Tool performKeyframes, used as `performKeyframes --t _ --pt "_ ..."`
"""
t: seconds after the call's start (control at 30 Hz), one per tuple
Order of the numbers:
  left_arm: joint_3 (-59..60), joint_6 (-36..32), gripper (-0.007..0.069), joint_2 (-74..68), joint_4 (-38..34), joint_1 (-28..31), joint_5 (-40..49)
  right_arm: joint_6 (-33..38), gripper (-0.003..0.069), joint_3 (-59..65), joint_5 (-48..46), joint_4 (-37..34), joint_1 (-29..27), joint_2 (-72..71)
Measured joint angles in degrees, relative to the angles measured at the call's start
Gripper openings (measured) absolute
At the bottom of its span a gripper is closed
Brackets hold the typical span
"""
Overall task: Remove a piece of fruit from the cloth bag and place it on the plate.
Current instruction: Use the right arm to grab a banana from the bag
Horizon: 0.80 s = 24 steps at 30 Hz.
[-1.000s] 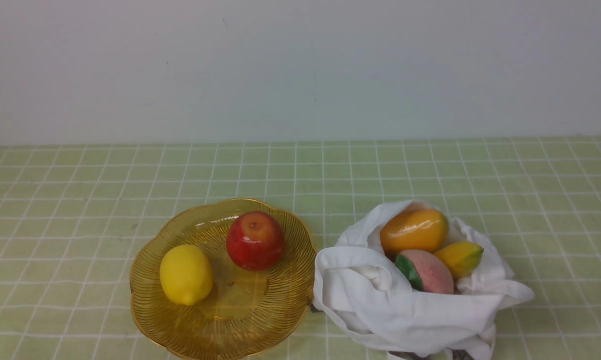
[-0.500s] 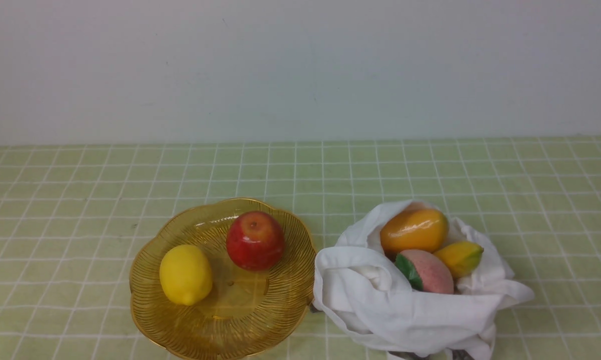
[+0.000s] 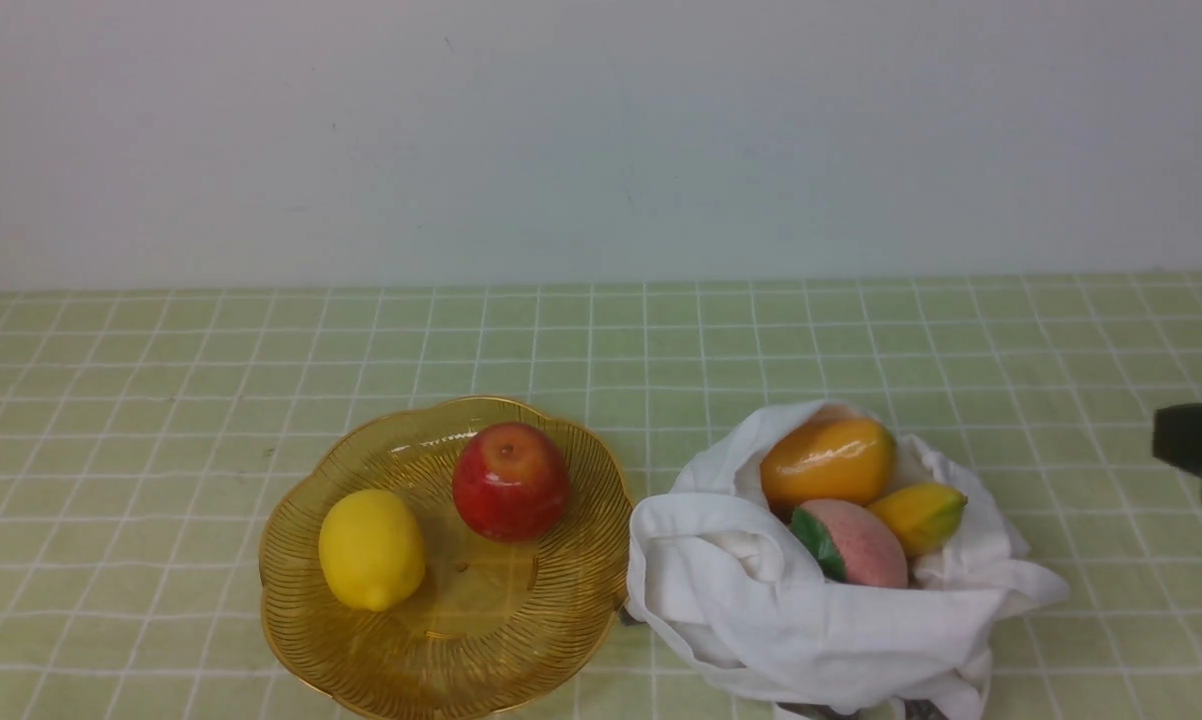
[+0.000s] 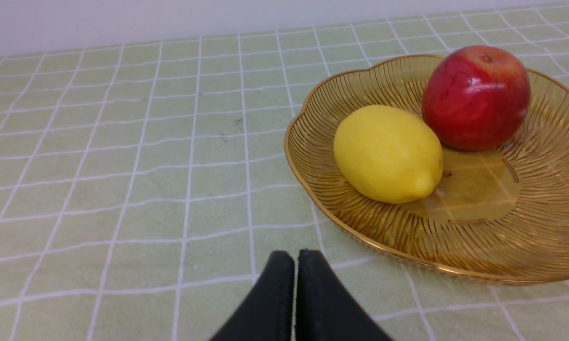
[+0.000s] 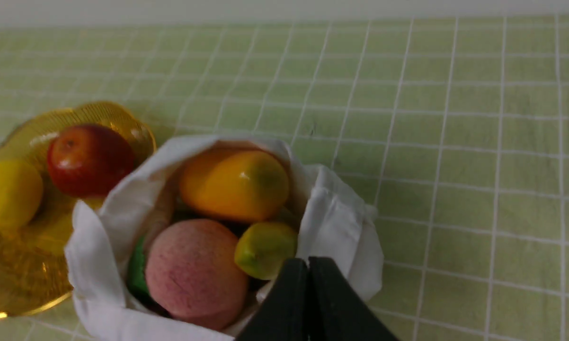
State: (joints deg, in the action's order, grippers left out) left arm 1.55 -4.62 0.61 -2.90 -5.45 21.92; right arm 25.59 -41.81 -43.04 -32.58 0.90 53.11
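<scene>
The banana [image 3: 919, 517] lies in the open bag [image 3: 761, 610], only its yellow end with a greenish tip showing, wedged between a mango [image 3: 828, 460] behind it and a peach [image 3: 851, 543] beside it. The bag sits near the tabletop's [image 3: 161, 350] front edge, right of centre, its left fold against the plate [image 3: 291, 620]. The plate holds a lemon [image 3: 371, 550] and an apple [image 3: 510, 482]. The right gripper [image 5: 308, 260] hangs in the air well to the right of the bag, jaws pressed together, holding nothing. The left gripper [image 4: 295, 253] is likewise closed and empty, above bare cloth near the plate's left rim.
</scene>
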Motion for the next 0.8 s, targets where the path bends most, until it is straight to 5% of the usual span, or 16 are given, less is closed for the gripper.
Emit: performKeyframes --t 0.17,0.33,0.47,0.57,0.8 --pt "0.0 0.0 -0.0008 0.0 0.0 0.0 0.0 3.9 -0.0006 -2.6 -0.6 -0.3 1.3 8.8" --pt "0.0 0.0 -0.0008 0.0 0.0 0.0 0.0 3.9 0.0041 -2.8 4.0 -0.4 8.1 10.9" --pt "0.0 0.0 -0.0008 0.0 0.0 0.0 0.0 3.4 0.0138 -2.8 8.0 0.6 12.4 12.4" --pt "0.0 0.0 -0.0008 0.0 0.0 0.0 0.0 3.4 0.0282 -2.8 10.4 1.0 15.2 15.6" --pt "0.0 0.0 -0.0008 0.0 0.0 0.0 0.0 3.4 0.047 -2.9 12.7 2.0 16.1 22.8"
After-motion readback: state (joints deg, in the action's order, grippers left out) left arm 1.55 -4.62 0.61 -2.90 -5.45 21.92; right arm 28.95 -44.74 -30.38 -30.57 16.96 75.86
